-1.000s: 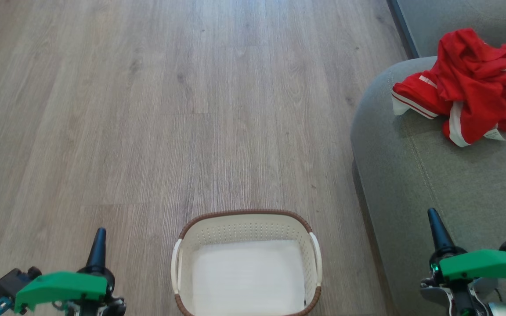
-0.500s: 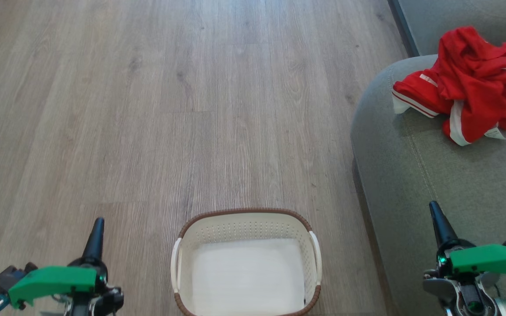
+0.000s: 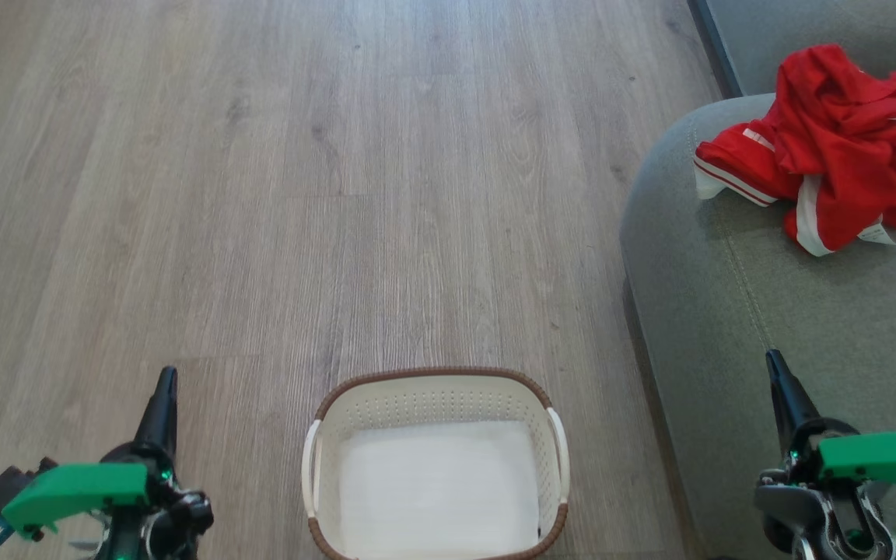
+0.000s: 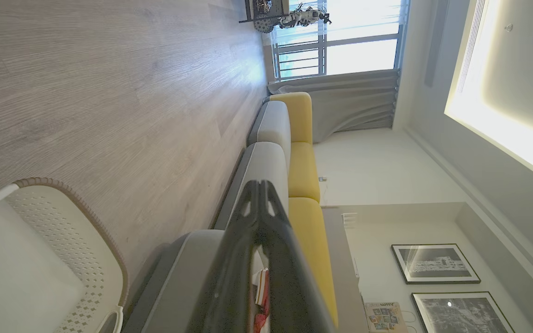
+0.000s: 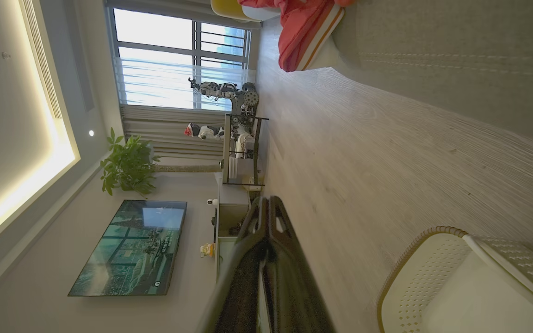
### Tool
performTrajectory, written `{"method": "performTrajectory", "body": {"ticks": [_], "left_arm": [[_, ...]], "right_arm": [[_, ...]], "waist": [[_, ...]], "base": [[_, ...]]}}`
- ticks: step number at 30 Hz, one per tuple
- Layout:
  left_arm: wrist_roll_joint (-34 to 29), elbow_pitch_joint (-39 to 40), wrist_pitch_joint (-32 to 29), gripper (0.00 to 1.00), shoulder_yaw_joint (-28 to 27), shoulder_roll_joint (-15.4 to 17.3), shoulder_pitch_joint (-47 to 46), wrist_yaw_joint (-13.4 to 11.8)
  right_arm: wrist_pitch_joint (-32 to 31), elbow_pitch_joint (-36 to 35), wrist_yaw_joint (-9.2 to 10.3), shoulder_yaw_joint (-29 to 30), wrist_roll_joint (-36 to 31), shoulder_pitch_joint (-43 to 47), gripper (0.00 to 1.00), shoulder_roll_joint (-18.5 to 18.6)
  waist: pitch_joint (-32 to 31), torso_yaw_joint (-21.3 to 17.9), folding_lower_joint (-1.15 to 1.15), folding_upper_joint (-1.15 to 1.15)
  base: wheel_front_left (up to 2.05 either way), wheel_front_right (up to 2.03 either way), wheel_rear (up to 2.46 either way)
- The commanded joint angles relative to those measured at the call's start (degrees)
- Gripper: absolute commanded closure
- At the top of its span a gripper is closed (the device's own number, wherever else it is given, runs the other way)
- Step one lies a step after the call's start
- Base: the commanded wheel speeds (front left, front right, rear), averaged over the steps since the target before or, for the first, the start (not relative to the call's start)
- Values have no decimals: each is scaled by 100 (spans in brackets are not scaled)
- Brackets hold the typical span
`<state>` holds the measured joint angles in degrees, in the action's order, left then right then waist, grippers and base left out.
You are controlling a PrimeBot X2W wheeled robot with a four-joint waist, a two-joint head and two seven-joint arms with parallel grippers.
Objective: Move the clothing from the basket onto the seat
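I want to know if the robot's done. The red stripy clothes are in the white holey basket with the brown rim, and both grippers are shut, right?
Not quite. The red white-striped fabric clothes lie on the grey fabric sofa, not in the white perforated brown-rimmed plastic basket; the head view shows it. The left gripper and right gripper are shut.

Head view: even light, sharp; you get a soft shadow beneath the clothing (image 3: 845,132). Wrist views: window (image 5: 174,51) blown out, glare on the floor (image 4: 243,69), edges bowed, right tool (image 5: 266,201) blurred near lens.
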<state>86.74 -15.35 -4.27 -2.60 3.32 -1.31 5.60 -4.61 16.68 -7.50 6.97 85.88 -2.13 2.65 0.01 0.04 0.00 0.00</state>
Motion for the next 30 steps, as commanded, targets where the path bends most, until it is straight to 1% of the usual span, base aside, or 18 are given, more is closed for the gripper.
{"method": "performTrajectory", "body": {"ticks": [1,8,30], "left_arm": [[173,145,-58,100,-235,28,-388,80],[578,130,-176,100,-335,-2,-482,187],[574,130,-191,100,-353,-14,-485,189]], "right_arm": [[-69,-235,1,-85,178,-371,100,23],[-185,-265,1,-46,619,-405,100,22],[-188,-265,1,-45,629,-406,100,22]], "waist": [[3,0,0,0],[16,-4,0,0],[16,-4,0,0]], "base": [[0,0,0],[0,0,0],[0,0,0]]}}
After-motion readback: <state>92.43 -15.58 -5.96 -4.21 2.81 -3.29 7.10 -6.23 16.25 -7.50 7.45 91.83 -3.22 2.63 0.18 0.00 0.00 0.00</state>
